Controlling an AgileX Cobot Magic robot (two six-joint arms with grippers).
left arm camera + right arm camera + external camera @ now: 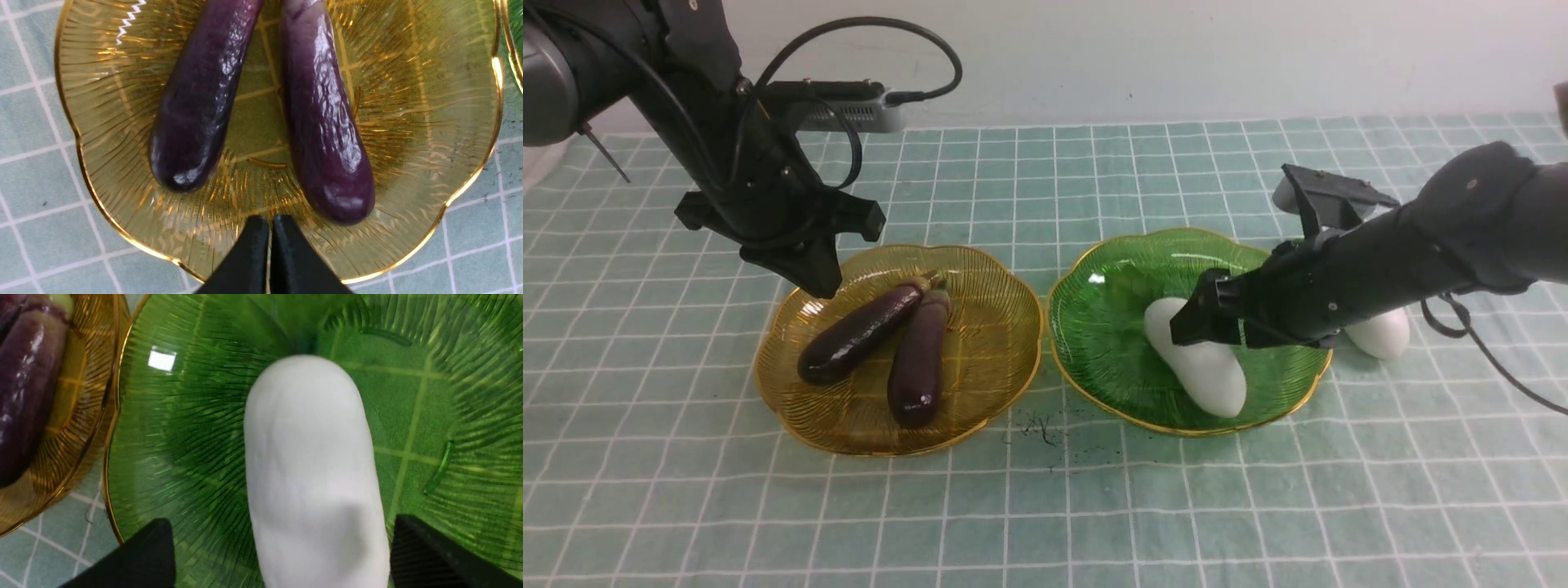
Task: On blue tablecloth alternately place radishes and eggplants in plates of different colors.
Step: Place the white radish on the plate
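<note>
Eggplants [858, 333] are lying side by side in the amber plate [988, 327] on the left part of the blue tablecloth [1045, 523]. Their stem ends are touching at the far side and their rounded ends are fanning apart toward the near rim. The left gripper [821, 286] is hovering over that plate's far left rim. Its black fingertips [253, 253] are pressing flat against each other with nothing between them.

The green plate [1103, 327] is sitting just beside the amber one. The first radish [1205, 376] is lying inside it, slanting from the middle toward the near right rim. The right gripper [1201, 322] is hanging low over this radish's far end with its jaws spread wide, one on each side. In the right wrist view, green glass is showing between one finger [135, 559] and the white skin.

The second radish [1380, 333] is resting on the cloth just outside the green plate's right rim, and the right arm [1421, 245] is partly hiding it.
</note>
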